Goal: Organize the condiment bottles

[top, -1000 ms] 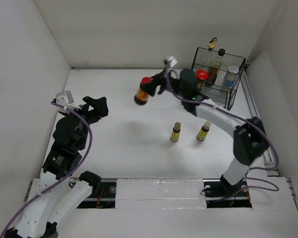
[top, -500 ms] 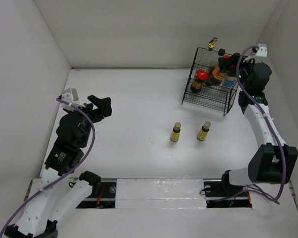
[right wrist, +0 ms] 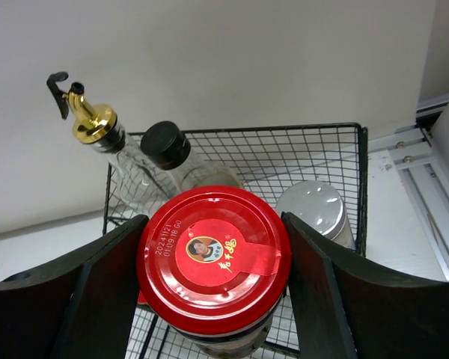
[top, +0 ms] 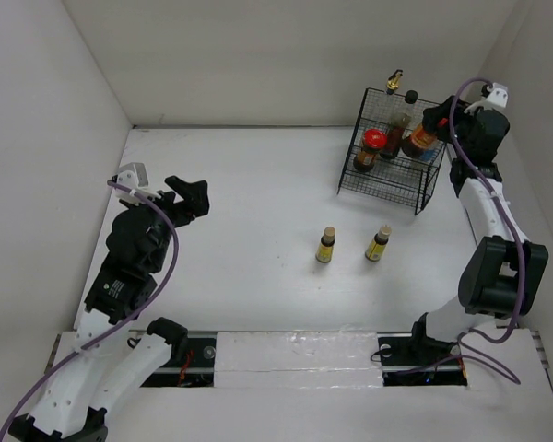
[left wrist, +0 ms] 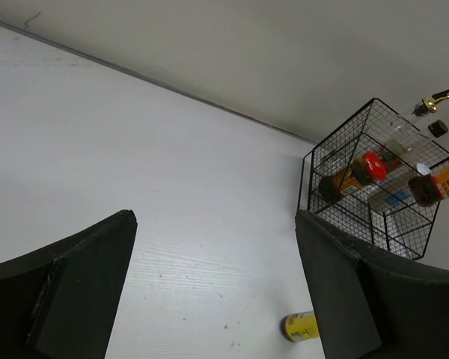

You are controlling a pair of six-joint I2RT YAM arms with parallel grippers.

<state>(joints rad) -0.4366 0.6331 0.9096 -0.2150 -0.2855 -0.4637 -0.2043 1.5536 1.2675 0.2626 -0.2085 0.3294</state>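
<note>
R gripper [right wrist: 213, 299] clamps a red-capped jar [right wrist: 213, 258], black fingers [right wrist: 108, 292] tight on both sides of the cap; cap sticker has a small portrait + printed date. Jar is held over the black wire basket [right wrist: 284, 129]. Inside basket: clear gold-spouted bottle [right wrist: 97, 127] back L, black-capped bottle [right wrist: 165, 144] just beside it, silver-lidded shaker [right wrist: 314, 209] on R. Metal rail [right wrist: 415, 149] outside basket, far R.

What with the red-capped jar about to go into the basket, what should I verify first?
1. Grip of the right jaws on the red-capped jar: ok.
2. Jar above the basket: ok.
3. Free spot under it, beside the shaker and the black-capped bottle: cannot tell, the jar hides it.
4. The left jaws open, far from the basket: ok.
5. The two yellow bottles upright, away from the basket: ok.
</note>
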